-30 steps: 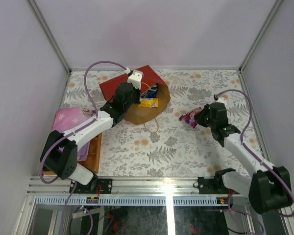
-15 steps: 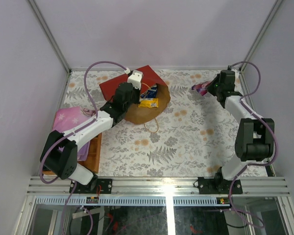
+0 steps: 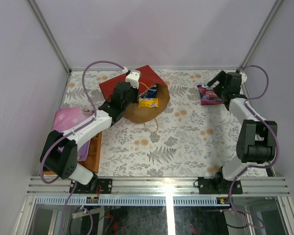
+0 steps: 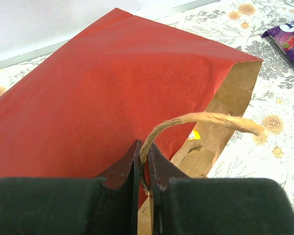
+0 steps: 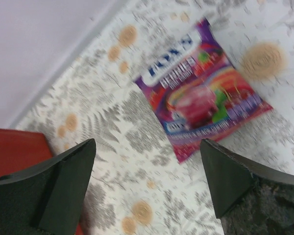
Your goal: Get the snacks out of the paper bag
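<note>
The paper bag [image 3: 127,84] lies on its side at the back, red outside and brown inside, its mouth facing the front and slightly right. A yellow packet [image 3: 148,103] and a blue one [image 3: 148,92] show in the mouth. My left gripper [image 3: 133,84] is shut on the bag's upper cord handle [image 4: 206,118], which runs up between the fingertips [image 4: 137,161] over the red paper bag [image 4: 112,83]. A purple snack packet [image 3: 209,94] lies flat on the table at the far right. My right gripper [image 5: 147,144] hovers open just beside the purple packet [image 5: 201,103], holding nothing.
A flat pink-purple item with stars [image 3: 68,120] rests on a wooden tray [image 3: 94,149] at the left. The bag's lower handle [image 3: 152,125] trails onto the floral tablecloth. Enclosure walls stand close behind the bag and to the right of the right arm [image 3: 250,117].
My right arm swung the purple packet from mid-right to the far right corner, then opened and left it lying on the table. The left gripper and bag have stayed put.
</note>
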Robot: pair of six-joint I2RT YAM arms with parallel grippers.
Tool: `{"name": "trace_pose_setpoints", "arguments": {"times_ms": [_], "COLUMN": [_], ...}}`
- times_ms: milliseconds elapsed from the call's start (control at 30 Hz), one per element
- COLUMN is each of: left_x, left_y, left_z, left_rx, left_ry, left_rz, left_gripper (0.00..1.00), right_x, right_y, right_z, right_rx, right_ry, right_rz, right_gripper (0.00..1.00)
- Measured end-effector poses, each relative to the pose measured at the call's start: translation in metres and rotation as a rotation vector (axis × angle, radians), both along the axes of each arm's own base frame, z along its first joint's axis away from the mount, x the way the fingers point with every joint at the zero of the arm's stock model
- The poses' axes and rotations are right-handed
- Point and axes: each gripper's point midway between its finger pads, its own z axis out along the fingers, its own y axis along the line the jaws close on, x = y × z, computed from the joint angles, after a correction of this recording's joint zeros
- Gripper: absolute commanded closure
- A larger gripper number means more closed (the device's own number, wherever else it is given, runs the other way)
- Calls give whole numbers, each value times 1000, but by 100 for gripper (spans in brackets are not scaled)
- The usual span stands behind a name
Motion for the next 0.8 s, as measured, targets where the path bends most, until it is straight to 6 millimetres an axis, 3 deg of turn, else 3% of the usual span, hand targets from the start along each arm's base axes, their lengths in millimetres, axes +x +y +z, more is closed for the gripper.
{"name": "trace_pose_setpoints", "arguments": {"times_ms": [100,167,300,467,633,800], "left_x": [-1,-1,-1,-1,-1,2], "left_y": [-2,-2,-2,-2,0,6], "left_z": [0,0,-1,-1,-2,-2], "left_rx": [-5,-7,-8,-6,-5,-18], "left_ry": [2,3,7,10,10,14], "left_rz": [-8,-11,-11,-10,-6,18], "left_gripper": [92,92,92,92,94,99], "right_x": [26,49,76,77,93,112], "right_y": [0,0,1,4,-4,-34], "right_z": [18,19,-21,-89,-86,-90], "right_rx": [1,3,19,44,80,130], "right_ry": [-47,-64,-1,134,105,78], "right_rz": [8,16,29,34,35,-3], "right_gripper": [24,27,29,28,29,29]}}
